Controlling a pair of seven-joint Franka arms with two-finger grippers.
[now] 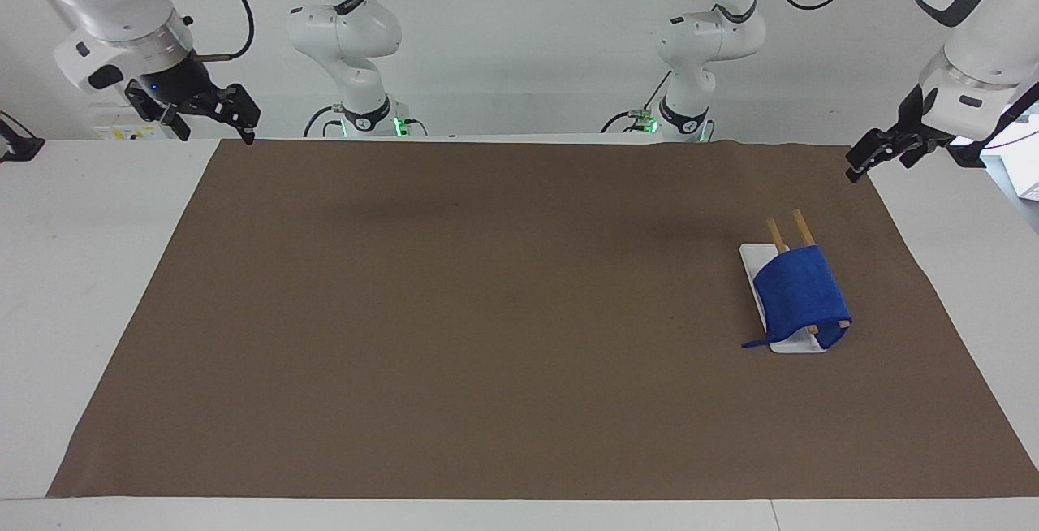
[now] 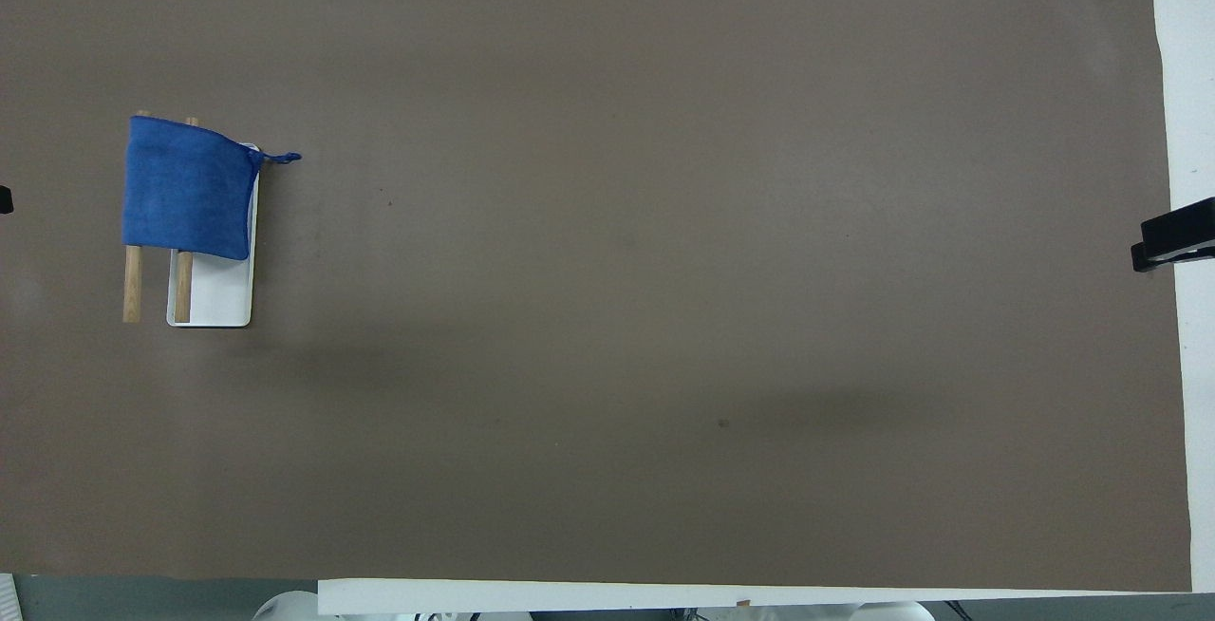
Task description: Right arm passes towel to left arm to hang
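Note:
The royal-blue towel [image 1: 799, 291] hangs folded over the two wooden rails [image 1: 802, 226] of a small rack with a white base [image 1: 791, 345], at the left arm's end of the table. Its corner loop [image 1: 753, 343] trails onto the mat. The towel also shows in the overhead view [image 2: 187, 189]. My left gripper [image 1: 885, 161] is open and empty, raised over the mat's corner, well apart from the rack. My right gripper [image 1: 215, 129] is open and empty, in the air over the mat's corner at the right arm's end; this arm waits.
A brown mat [image 1: 487, 312] covers most of the white table [image 1: 81, 271]. The rack's white base [image 2: 218, 293] and rails [image 2: 132, 284] stick out from under the towel on the side nearer the robots. Two further arm bases stand at the table's robot edge.

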